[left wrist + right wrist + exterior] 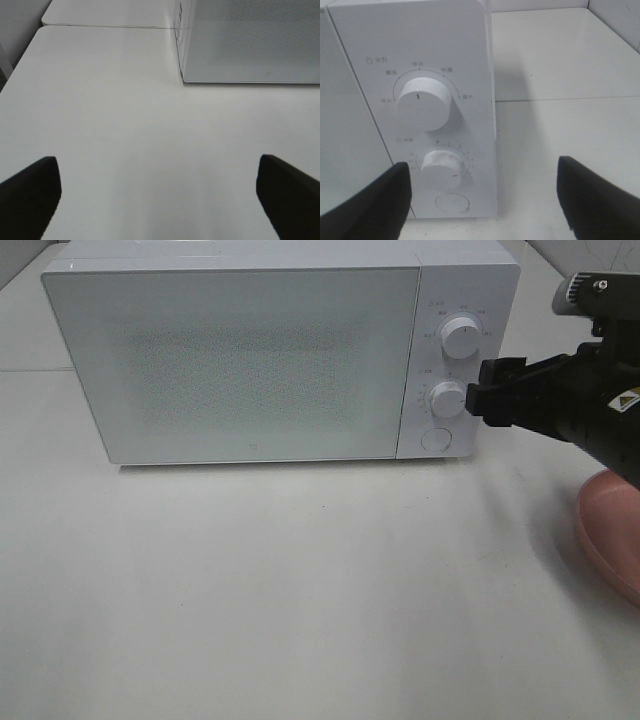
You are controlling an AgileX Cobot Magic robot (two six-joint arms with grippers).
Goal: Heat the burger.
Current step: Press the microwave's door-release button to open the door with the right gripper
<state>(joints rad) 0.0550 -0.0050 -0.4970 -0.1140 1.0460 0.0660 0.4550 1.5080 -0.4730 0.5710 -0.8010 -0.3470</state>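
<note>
White microwave [240,360], Chinese labels round upper dial [424,102], lower dial [441,165] marked 0

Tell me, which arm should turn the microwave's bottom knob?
The right. The right gripper, open, sits just beside the bottom knob, facing it. The left gripper, open too, hangs over the table near the microwave's other end.

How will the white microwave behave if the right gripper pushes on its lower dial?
The microwave is broad and sits flat, so it probably won't tip. On the smooth white table it might slide slightly. The lower dial looks smooth and round, so a grip could slip.
</note>
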